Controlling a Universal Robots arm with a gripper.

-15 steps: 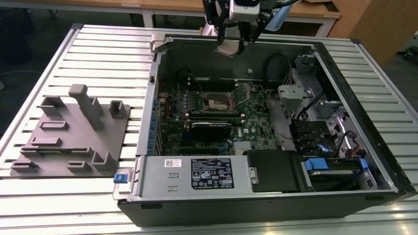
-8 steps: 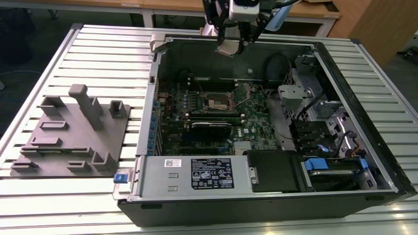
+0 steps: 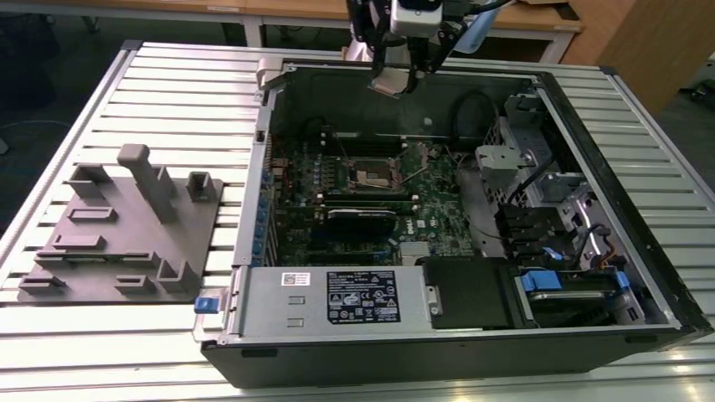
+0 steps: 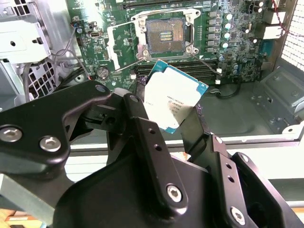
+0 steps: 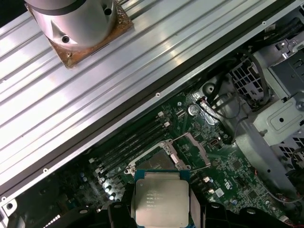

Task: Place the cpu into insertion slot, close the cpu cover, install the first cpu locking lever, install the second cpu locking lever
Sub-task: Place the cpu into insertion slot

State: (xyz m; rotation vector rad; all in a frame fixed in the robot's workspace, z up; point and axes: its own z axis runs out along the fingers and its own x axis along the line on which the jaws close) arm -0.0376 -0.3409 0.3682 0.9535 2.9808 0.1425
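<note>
Claw (image 4: pixel 166 109) is closed on the cpu (image 4: pixel 173 102), its two black fingers (image 4: pixel 137 118) pinching opposite edges of the chip. The grip looks chosen to leave the silver-grey top and the contact face underneath untouched. In the first wrist view the cpu (image 5: pixel 161 204) sits square between the fingers, top face toward the camera, so its outline can be judged against the board below. In the exterior view the claw (image 3: pixel 403 63) holds the cpu (image 3: pixel 391 81) in the air over the far wall of the open computer case (image 3: pixel 257 209). It is tilted a little and well apart from the socket, so nothing has been seated yet. Beyond the chip lies the green motherboard (image 4: pixel 237 42), and on it the insertion slot (image 4: pixel 165 34) shows its dark centre bare. The cpu cover (image 4: pixel 121 45) is swung open and lies beside the slot, which appears to be why the socket is free to receive the chip. Long black memory slots (image 5: pixel 133 142) run just beside the socket. The case rests on its side on the slatted metal table (image 3: pixel 167 75), open side up, giving the arm access from above. A grey fixture block (image 3: pixel 123 226) stands on the table toward the exterior view's left.
</note>
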